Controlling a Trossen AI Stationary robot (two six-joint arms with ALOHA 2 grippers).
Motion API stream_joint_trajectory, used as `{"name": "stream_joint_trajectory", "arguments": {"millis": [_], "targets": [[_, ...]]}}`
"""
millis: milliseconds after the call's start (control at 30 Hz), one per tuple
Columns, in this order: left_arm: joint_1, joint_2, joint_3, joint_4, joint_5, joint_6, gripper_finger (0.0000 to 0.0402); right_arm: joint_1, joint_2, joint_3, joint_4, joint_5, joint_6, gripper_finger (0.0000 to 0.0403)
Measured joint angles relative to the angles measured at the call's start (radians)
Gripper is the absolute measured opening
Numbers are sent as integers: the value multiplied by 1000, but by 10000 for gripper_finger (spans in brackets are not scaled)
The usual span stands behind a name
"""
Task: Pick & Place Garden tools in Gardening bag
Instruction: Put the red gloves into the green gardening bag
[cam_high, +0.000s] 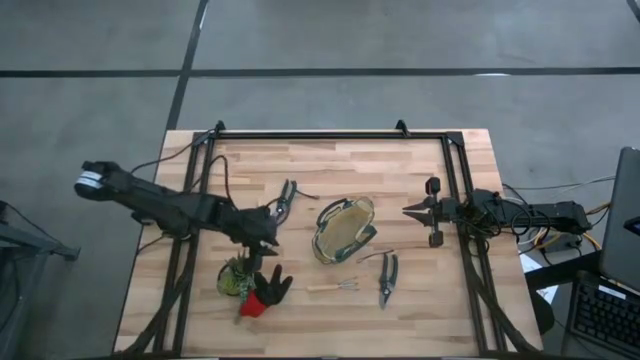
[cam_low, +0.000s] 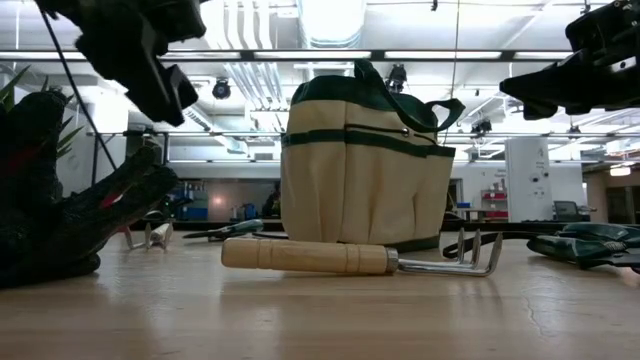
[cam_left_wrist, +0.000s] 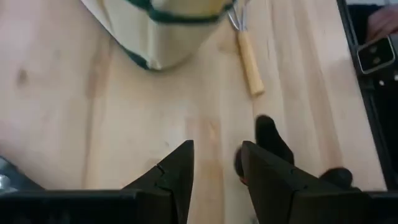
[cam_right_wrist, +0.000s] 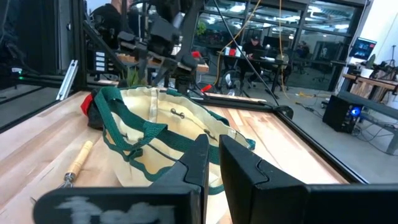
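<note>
The bag (cam_high: 344, 230) stands mid-table, tools lying loose around it (a rake (cam_high: 334, 287) just beside). The left claw (cam_high: 268, 238) hovers empty, slightly parted, over the glove (cam_high: 268, 291); the right claw (cam_high: 412, 211) waits, nearly closed, beside the bag.

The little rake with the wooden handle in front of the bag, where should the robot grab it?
Probably the middle of the wooden handle, coming straight down from above. The rake lies flat on the table, and the handle is its thickest, roundest part with bare wood on both sides. The metal prongs are too thin to pinch well.
</note>
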Motion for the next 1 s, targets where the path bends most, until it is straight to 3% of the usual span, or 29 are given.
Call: {"name": "stream_joint_trajectory", "arguments": {"millis": [100, 233, 633, 1000], "targets": [[-4, 28, 0, -4, 5, -58, 138, 0, 0, 0, 0, 0, -1, 34], [-14, 73, 2, 7, 89, -78, 138, 0, 0, 0, 0, 0, -1, 34], [-56, 195, 3, 113, 137, -94, 138, 0, 0, 0, 0, 1, -2, 34], [-56, 223, 3, 135, 177, -85, 125, 0, 0, 0, 0, 0, -2, 34]]}}
